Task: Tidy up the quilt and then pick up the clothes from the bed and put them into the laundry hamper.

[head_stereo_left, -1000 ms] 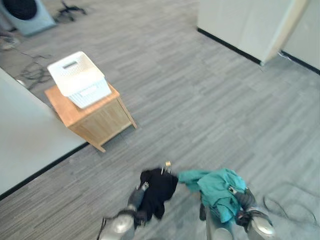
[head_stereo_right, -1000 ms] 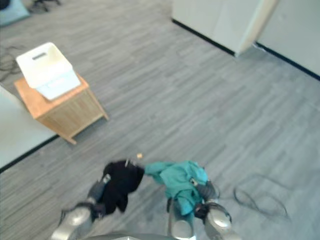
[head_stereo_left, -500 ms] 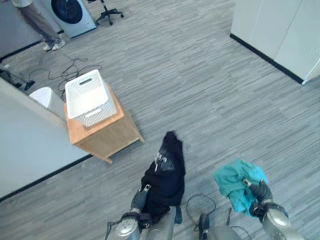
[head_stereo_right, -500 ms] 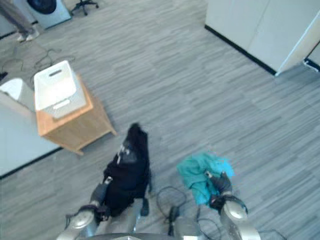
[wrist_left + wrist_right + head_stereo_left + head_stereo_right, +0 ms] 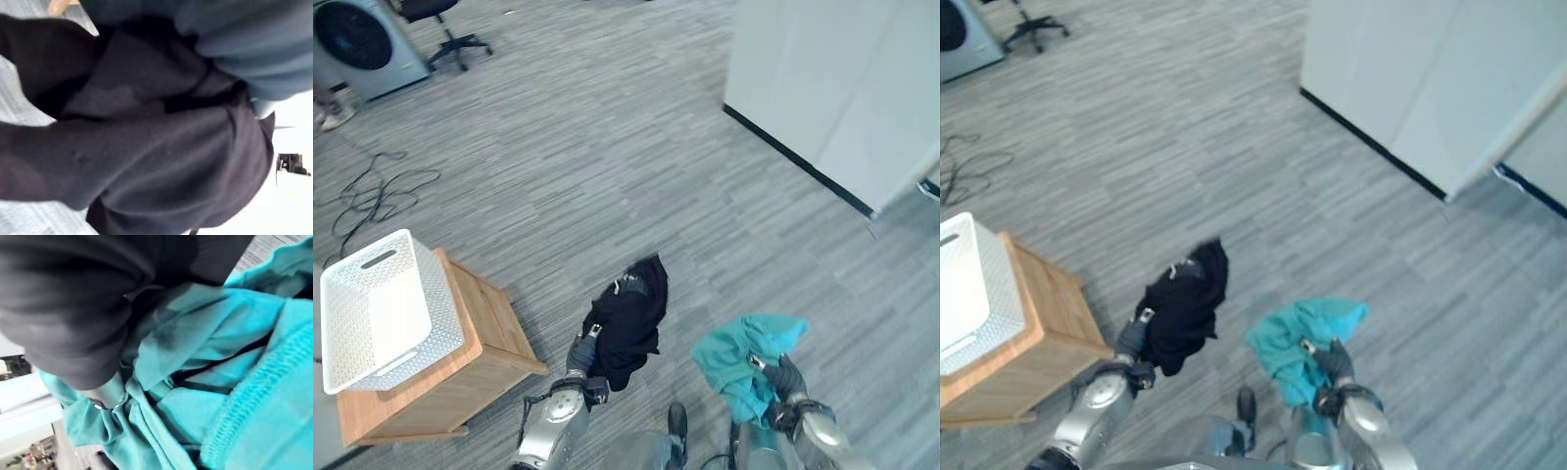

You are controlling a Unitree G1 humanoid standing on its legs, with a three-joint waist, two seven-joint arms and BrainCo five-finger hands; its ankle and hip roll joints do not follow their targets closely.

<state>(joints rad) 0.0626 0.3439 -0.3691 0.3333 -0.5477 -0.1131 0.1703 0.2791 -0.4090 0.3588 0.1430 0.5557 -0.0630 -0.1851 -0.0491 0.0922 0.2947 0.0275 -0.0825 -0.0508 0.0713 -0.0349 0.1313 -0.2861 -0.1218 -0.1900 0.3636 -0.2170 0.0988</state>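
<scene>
Both hands are loaded as I look down from the head cameras. Left hand [image 5: 581, 354] sits low in the view, its fingers curled into a black garment [image 5: 630, 317] that bunches up over the hand and drapes back toward the wrist. From the left wrist camera I get dark cloth [image 5: 161, 147] pressed right against the lens, so I read the grip from the head views. My right hand [image 5: 1334, 364] is clenched on a teal garment [image 5: 1299, 337], which hangs in a loose bundle over the fingers; in the right wrist camera the same teal fabric [image 5: 205, 382] is folded and crumpled close around the hand.

Both garments are held up over the grey plank floor [image 5: 636, 157], well apart from each other and off the ground.

To my left stands a small wooden desk [image 5: 460, 377] with a white perforated laundry hamper [image 5: 380, 311] sitting on top, near the black garment but not touching it. A white partition wall [image 5: 842, 88] rises at the far right. At the far left I see a round-fronted machine [image 5: 357, 44] and an office chair [image 5: 450, 29] beside it.
</scene>
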